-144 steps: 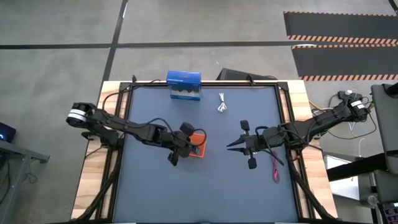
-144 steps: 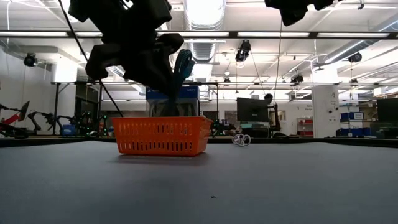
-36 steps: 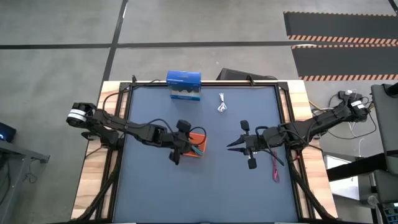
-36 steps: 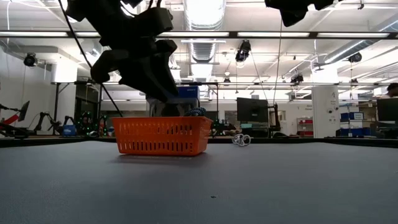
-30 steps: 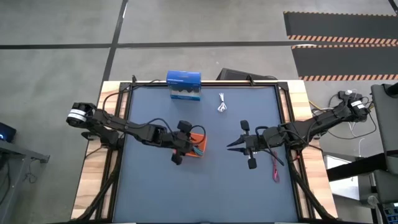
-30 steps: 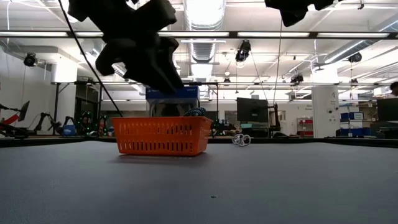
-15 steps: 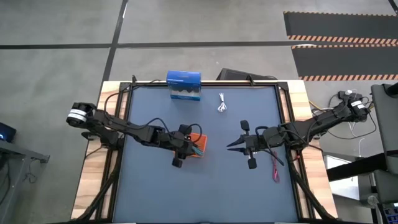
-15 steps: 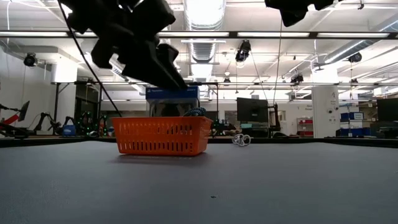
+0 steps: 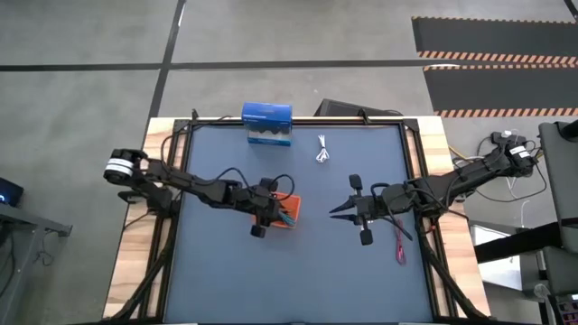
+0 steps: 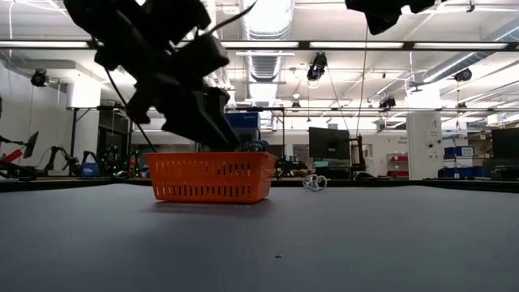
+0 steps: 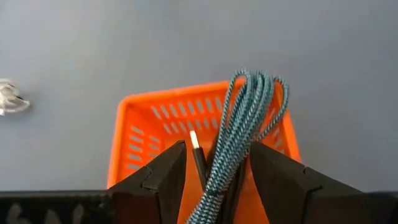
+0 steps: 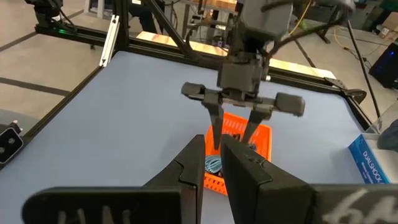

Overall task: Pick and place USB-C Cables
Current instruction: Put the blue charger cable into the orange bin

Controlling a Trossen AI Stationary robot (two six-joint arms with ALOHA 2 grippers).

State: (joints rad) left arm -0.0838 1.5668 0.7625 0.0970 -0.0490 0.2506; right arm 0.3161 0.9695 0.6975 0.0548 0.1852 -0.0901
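Note:
The orange tray [image 9: 291,222] stands left of the table's middle. The teal cable [image 11: 249,106] lies in it, its looped end resting on the tray's rim, beside a dark cable with a pale plug [image 11: 196,149]. My left gripper [image 11: 217,152] is open. It slants down into the tray from the left, one finger on each side of the teal cable. My right gripper [image 9: 332,210] hangs shut and empty above the mat, right of the tray. The white cable [image 9: 322,151] lies at the far side and the red cable [image 9: 398,250] by the right edge. My left gripper has its open fingers [image 11: 166,171] on either side of the teal cable's near stretch [image 11: 219,168] inside the tray. I cannot tell whether a finger touches the cable. The cable lies in the tray, not lifted.
A blue box [image 9: 267,124] stands at the far edge, left of the white cable. A wooden border and black frame rails [image 9: 415,153] run round the dark mat. Open mat lies along the near side [image 9: 298,280].
My left gripper has sunk toward the tray, tipped further down and rolled a little. Its fingers now reach in at the rim and it has opened. The teal cable has gone from my left gripper down into the tray.

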